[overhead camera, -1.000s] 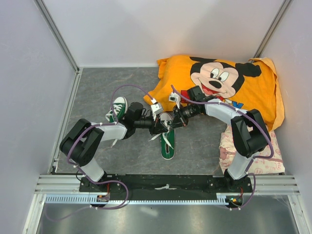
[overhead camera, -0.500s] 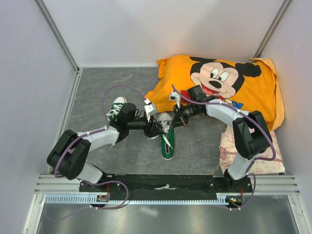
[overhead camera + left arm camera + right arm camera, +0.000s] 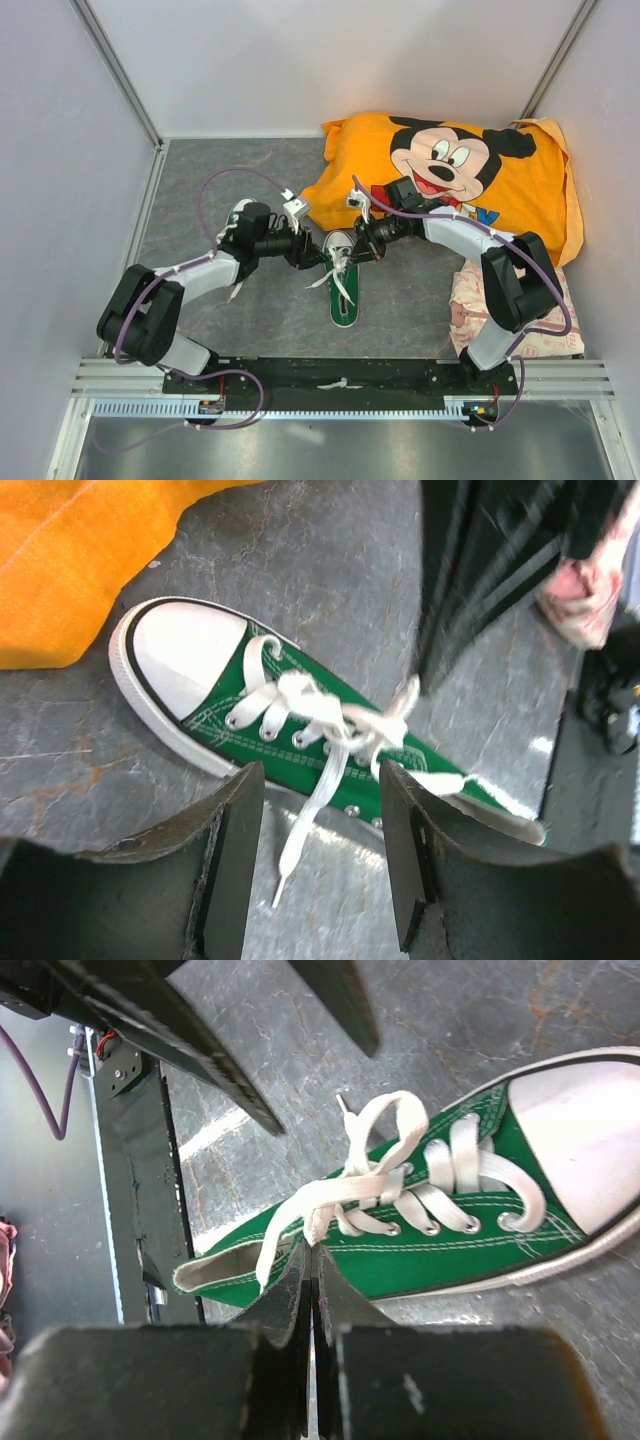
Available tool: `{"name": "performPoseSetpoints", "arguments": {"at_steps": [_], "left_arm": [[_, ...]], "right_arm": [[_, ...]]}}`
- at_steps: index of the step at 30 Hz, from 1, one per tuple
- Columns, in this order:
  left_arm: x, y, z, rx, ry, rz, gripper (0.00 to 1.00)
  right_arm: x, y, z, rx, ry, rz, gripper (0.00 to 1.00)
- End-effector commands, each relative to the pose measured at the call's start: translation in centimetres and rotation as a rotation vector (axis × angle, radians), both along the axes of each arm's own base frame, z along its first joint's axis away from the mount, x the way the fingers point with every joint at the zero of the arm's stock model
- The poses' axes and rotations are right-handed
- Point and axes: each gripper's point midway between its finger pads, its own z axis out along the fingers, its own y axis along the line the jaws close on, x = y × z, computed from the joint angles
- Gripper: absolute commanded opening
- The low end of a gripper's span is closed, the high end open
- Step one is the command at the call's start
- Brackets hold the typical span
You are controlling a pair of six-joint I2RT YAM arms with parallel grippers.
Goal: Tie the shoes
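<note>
**Far left, top view.** The second shoe (image 3: 241,210) lies beside the left arm and is partly covered by it. Its laces cannot be assessed.

**Centre-left.** The left gripper (image 3: 321,770) hovers over the centre shoe (image 3: 343,288), jaws wide, holding nothing. In its wrist view a loose lace end (image 3: 298,835) trails off the shoe's side onto the table (image 3: 200,180), lying between the two fingers.

**Centre.** The centre shoe lies flat, toe toward the top of the frame and heel toward the bottom. Its laces (image 3: 385,1125) are knotted loosely over the eyelets, and a loose bow is formed.

**Centre-right.** The right gripper (image 3: 312,1260) is closed to a thin line at the shoe's side. It appears to be pinching one lace strand, though the fingers hide the grip point.

**Right.** The orange cloth (image 3: 450,190) sits just beyond the toe and plays no part.

**Assessment.** The step in hand appears to be securing the second loop.
- The left jaws should descend over the bow's free loop and close on lace alone, clear of the canvas.
- The grip should be taken back from the tip, so the lace cannot slip out.
- The right side should hold light tension without lifting the shoe.
- Risk: the shoe looks light and may drag or roll under any sideways pull.
</note>
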Motion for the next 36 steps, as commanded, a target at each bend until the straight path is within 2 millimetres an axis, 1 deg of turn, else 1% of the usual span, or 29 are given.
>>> {"name": "performPoseSetpoints", "arguments": {"at_steps": [1, 3, 4, 5, 6, 8, 9, 11, 12, 14, 16, 18, 19, 21, 27, 29, 30, 32, 35, 36], "left_arm": [[0.8, -1.4, 1.2, -0.071, 0.142, 0.037, 0.57], [0.5, -1.7, 0.8, -0.088, 0.185, 0.037, 0.58], [0.3, -1.9, 0.9, -0.102, 0.188, 0.022, 0.57], [0.3, -2.1, 0.2, -0.101, 0.213, 0.020, 0.57], [0.2, -2.2, 0.2, -0.110, 0.226, 0.018, 0.58], [0.6, -2.5, 0.0, -0.125, 0.221, 0.026, 0.57], [0.8, -2.7, -0.4, -0.132, 0.246, 0.035, 0.58], [1.2, -3.1, 0.0, -0.160, 0.235, 0.031, 0.58], [1.2, -3.3, -0.1, -0.173, 0.257, 0.028, 0.58], [0.9, -3.9, 0.4, -0.199, 0.243, 0.001, 0.58], [0.6, -4.4, 0.0, -0.198, 0.250, -0.012, 0.58], [0.7, -4.7, 0.3, -0.218, 0.248, -0.014, 0.57], [0.7, -4.8, 0.0, -0.223, 0.260, -0.010, 0.57], [1.0, -5.0, 0.4, -0.246, 0.260, -0.004, 0.56], [1.2, -5.3, 0.3, -0.261, 0.292, 0.006, 0.56], [1.1, -5.3, 0.4, -0.268, 0.290, 0.003, 0.57], [1.1, -5.3, 0.5, -0.271, 0.291, 0.002, 0.60], [1.0, -5.3, 0.3, -0.267, 0.300, 0.001, 0.61], [0.9, -5.4, 0.0, -0.265, 0.313, -0.002, 0.61], [0.9, -5.4, 0.0, -0.266, 0.320, -0.001, 0.59]], "right_arm": [[-0.7, 0.8, 1.4, 0.035, -0.038, 0.027, 0.00], [-0.9, 0.9, 1.4, 0.033, -0.037, 0.029, 0.00], [-0.8, 0.9, 1.4, 0.030, -0.037, 0.025, 0.00], [-0.7, 0.8, 1.4, 0.028, -0.037, 0.020, 0.00], [-0.8, 0.9, 1.4, 0.027, -0.035, 0.022, 0.00], [-0.8, 0.8, 1.5, 0.024, -0.038, 0.015, 0.00], [-0.9, 0.8, 1.7, 0.027, -0.043, 0.018, 0.00], [-0.9, 0.7, 1.7, 0.026, -0.041, 0.015, 0.00], [-1.1, 0.7, 1.6, 0.024, -0.035, 0.015, 0.00], [-1.0, 0.6, 1.7, 0.021, -0.039, 0.013, 0.00], [-1.1, 0.5, 1.6, 0.019, -0.035, 0.011, 0.00], [-1.1, 0.5, 1.5, 0.017, -0.033, 0.011, 0.00], [-1.2, 0.5, 1.4, 0.016, -0.035, 0.012, 0.00], [-1.2, 0.5, 1.3, 0.014, -0.032, 0.012, 0.00], [-1.2, 0.5, 1.4, 0.015, -0.037, 0.012, 0.00], [-1.2, 0.4, 1.3, 0.012, -0.035, 0.010, 0.00], [-1.3, 0.4, 1.3, 0.011, -0.035, 0.010, 0.00], [-1.3, 0.4, 1.4, 0.014, -0.040, 0.013, 0.00], [-1.5, 0.3, 1.4, 0.013, -0.041, 0.012, 0.00], [-1.5, 0.2, 1.4, 0.013, -0.041, 0.010, 0.00]]}}
